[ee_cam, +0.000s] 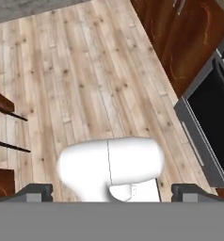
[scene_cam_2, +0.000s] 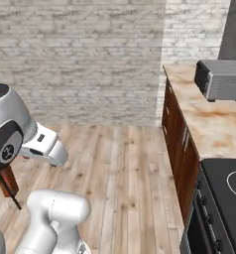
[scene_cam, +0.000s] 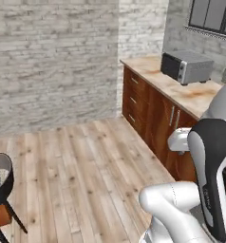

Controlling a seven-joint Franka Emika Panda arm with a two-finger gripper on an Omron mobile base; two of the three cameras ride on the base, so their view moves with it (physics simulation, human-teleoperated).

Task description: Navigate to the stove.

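Black stove (scene_cam_2: 224, 198) at right edge – wood floor (scene_cam_2: 120, 163) open

The floor (scene_cam: 86, 166) is looking like pale wood planks w/ dark knots, smooth & a bit matt. The wall (scene_cam: 53, 61) is looking like rough grey-white brick. The cabinets (scene_cam: 153, 118) are showing dark red-brown wood, shiny, w/ thin metal handles. The counter (scene_cam_2: 209, 124) on top is looking like smooth tan stone w/ brown blotches. The toaster oven (scene_cam: 187, 66) is looking like silver metal w/ a dark glass front. The stove (scene_cam_2: 224, 198) is showing a flat black glass top w/ a white ring, a grey steel front & black knobs. Its oven door (ee_cam: 212, 117) is looking dark & glossy. The chair (scene_cam: 2, 185) is looking like black plastic, smooth.
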